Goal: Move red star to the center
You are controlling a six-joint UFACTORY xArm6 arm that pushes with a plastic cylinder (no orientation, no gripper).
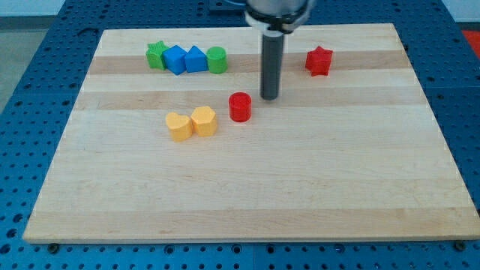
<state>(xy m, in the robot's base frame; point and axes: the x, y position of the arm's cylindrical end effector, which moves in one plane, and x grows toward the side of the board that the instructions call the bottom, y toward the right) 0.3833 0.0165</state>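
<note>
The red star [319, 61] lies near the view's top right of the wooden board [247, 187]. My tip [269, 97] stands left of and below the star, well apart from it. A red cylinder [240, 107] sits just left of and below the tip, with a small gap between them.
A row of blocks lies at the view's top left: a green star [156, 55], a blue block [174, 59], a blue triangular block [196, 59] and a green cylinder [217, 59]. Two yellow blocks [179, 126] [203, 121] touch each other left of the red cylinder.
</note>
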